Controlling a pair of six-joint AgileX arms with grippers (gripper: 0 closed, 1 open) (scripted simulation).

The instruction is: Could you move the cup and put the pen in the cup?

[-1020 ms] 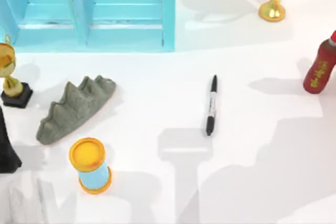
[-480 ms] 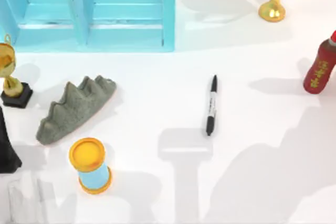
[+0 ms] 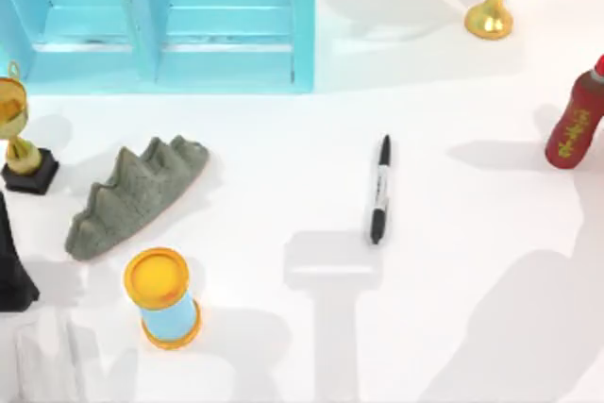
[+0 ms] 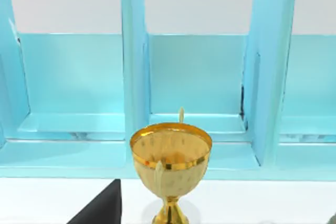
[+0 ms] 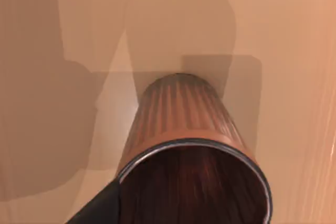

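The pen lies flat near the middle of the white table, black with a pale labelled middle, cap end toward the near edge. The cup, coppery-brown and ribbed with a dark inside, is close under my right wrist camera with its rim nearest the lens. A dark finger of my right gripper shows beside the rim. Whether it touches the cup is not clear. My left arm stands parked at the table's left edge, facing a gold trophy.
A blue shelf unit fills the back left. A grey ridged rock and a blue cylinder with orange rims sit at the front left. There is another gold trophy at the back right and a red bottle at the right edge.
The large shadow at the table's front right has slid toward the right corner. The pen and the other objects have not moved.
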